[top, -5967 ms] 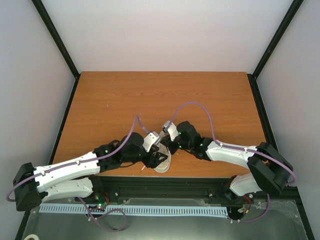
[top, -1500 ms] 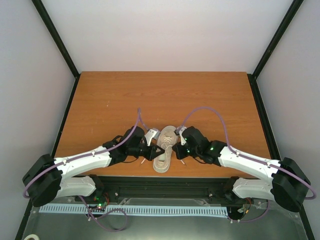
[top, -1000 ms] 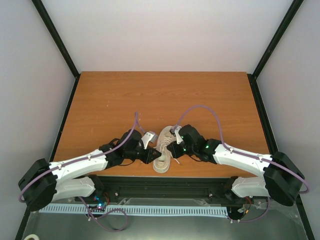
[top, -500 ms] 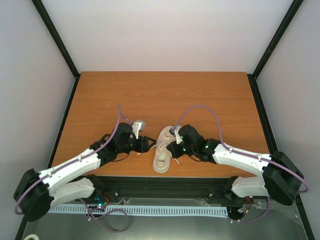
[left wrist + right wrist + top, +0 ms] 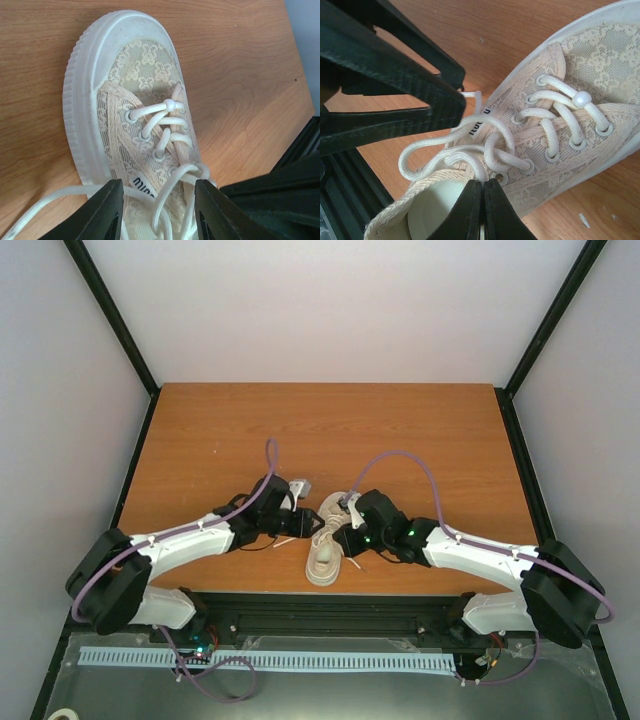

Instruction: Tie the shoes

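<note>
The cream sneaker (image 5: 325, 552) lies near the table's front edge, toe pointing away. It also fills the left wrist view (image 5: 135, 90) and the right wrist view (image 5: 580, 85). Its white laces (image 5: 445, 145) are crossed in a loose knot over the tongue, with a loop lying out to the side. My right gripper (image 5: 482, 210) is shut on a lace strand by the shoe's opening; in the top view it (image 5: 338, 538) is at the shoe's right side. My left gripper (image 5: 157, 210) is open, its jaws astride the laces (image 5: 165, 192) over the tongue; from above it (image 5: 305, 528) is at the shoe's left.
The wooden table (image 5: 330, 430) stretches far behind the shoe. Its front edge and the black rail (image 5: 330, 600) lie just below the shoe. Purple cables (image 5: 400, 460) arch over both arms. Black frame posts (image 5: 110, 315) stand at the back corners.
My left gripper, drawn back to the left half a second ago, has come in again to the shoe's left side. The right gripper has stayed at the shoe; the shoe has barely shifted.
</note>
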Controlling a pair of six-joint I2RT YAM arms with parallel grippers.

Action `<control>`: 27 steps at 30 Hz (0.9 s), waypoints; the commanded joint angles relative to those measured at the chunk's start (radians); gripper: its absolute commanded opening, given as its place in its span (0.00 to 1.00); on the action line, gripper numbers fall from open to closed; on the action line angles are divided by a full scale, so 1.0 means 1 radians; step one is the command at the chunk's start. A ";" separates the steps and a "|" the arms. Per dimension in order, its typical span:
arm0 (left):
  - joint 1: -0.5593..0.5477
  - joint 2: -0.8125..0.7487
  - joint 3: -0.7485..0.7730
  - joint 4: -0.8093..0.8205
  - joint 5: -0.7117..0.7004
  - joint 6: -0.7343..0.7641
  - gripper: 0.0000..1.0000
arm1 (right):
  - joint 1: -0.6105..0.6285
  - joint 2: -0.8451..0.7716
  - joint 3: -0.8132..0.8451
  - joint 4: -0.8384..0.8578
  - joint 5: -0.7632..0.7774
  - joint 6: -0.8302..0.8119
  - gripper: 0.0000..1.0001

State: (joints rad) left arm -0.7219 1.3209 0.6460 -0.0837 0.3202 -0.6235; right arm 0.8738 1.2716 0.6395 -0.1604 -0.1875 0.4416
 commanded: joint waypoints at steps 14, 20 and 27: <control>0.015 0.135 0.067 0.106 0.083 0.023 0.21 | -0.006 -0.013 -0.010 0.015 0.003 -0.014 0.03; 0.015 0.112 0.021 0.153 0.117 -0.002 0.06 | -0.006 -0.021 -0.031 0.000 0.004 -0.010 0.03; -0.009 0.096 -0.075 0.280 0.147 -0.090 0.02 | -0.006 -0.047 -0.073 -0.006 0.003 -0.002 0.03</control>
State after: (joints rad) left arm -0.7166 1.4414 0.6121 0.0971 0.4408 -0.6525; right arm 0.8738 1.2572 0.5919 -0.1635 -0.1917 0.4374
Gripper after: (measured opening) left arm 0.040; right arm 0.031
